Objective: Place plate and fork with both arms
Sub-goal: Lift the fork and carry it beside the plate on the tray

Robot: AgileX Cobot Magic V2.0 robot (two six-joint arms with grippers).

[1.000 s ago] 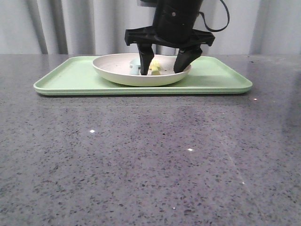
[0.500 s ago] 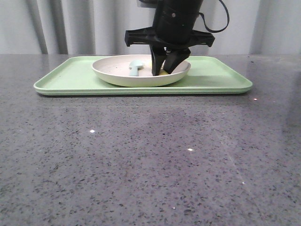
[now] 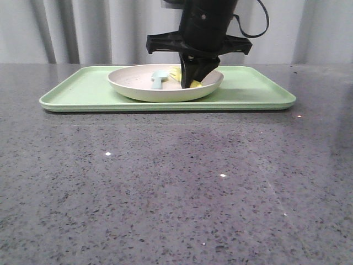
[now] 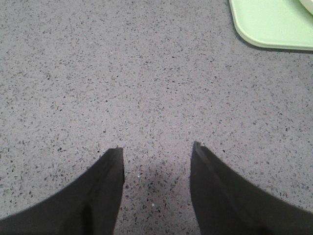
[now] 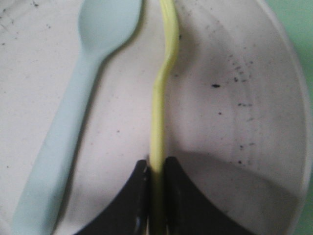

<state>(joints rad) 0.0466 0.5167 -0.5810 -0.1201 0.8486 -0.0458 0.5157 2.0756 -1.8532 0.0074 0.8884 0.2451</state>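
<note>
While fork (image 5: 159, 122) sits pinched edge-on between right gripper (image 3: 196, 77) jaws, task judged early: grasp made, lift pending.
- Plate (image 3: 132, 88): on green tray (image 3: 253, 91), far centre; not yet moved.
- Fork: inside plate, right of blue spoon (image 5: 73, 132).
- Left gripper (image 4: 156, 154): wide, empty, over bare table (image 3: 165, 182), tray corner nearby.
- Change: right jaws, a second ago spread astride fork, now closed on it.
</note>
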